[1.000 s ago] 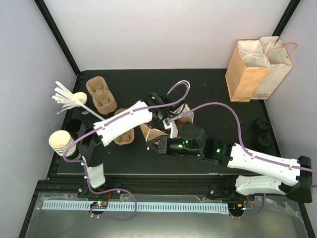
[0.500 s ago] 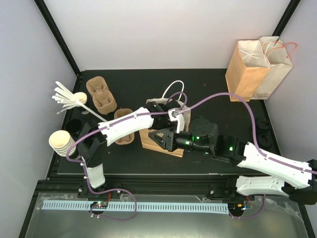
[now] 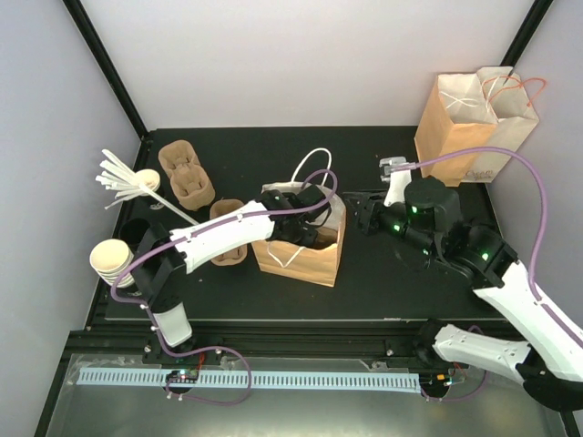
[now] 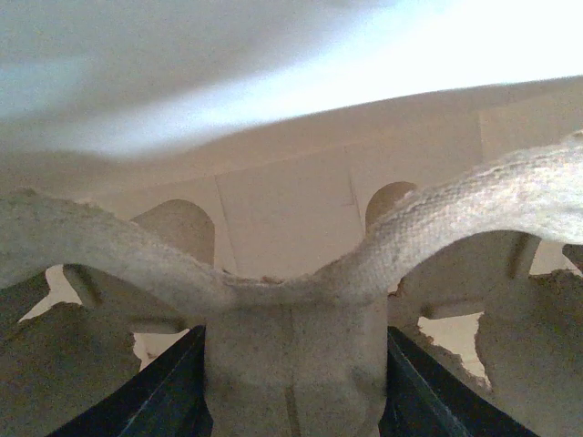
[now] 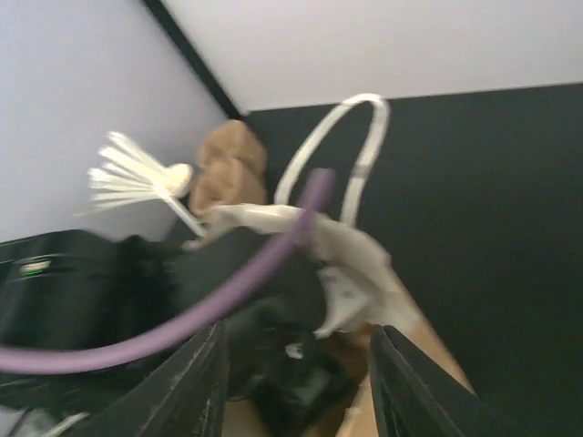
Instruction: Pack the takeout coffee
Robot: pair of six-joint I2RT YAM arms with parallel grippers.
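Top external view: at the centre of the black table (image 3: 255,155) stands 1 brown paper bag with a white cord handle (image 3: 305,262), mouth up. The left arm reaches into that mouth, and the left gripper (image 3: 308,232) sits down inside it.

Left wrist view, taken from within the bag, shows what it holds: 1 grey-brown moulded pulp cup carrier (image 4: 291,300). Its central post stands between the 2 black fingers (image 4: 173,401). They press on it from both sides, so the jaws are about half closed and gripping it. Behind it is the bag's tan inner wall.

No view shows the takeout coffee, so I cannot tell where it is. The arm covers the bag's mouth and the carrier's wells are only partly seen.

The right gripper (image 3: 363,214) hovers just right of the bag, apart from it. Right wrist view shows its fingers spread with nothing between them.

In the upper right of the top view 2 more bags stand touching: 1 plain brown paper bag (image 3: 453,141) and 1 white paper bag with orange cords (image 3: 510,123). Their contents are hidden.

That makes 3 bags. On the left lie 2 loose pulp carriers (image 3: 187,175), 1 stack of cream cups (image 3: 109,258) and 1 fan of thin white sticks (image 3: 123,177). At the right edge are 2 small black discs (image 3: 481,229).
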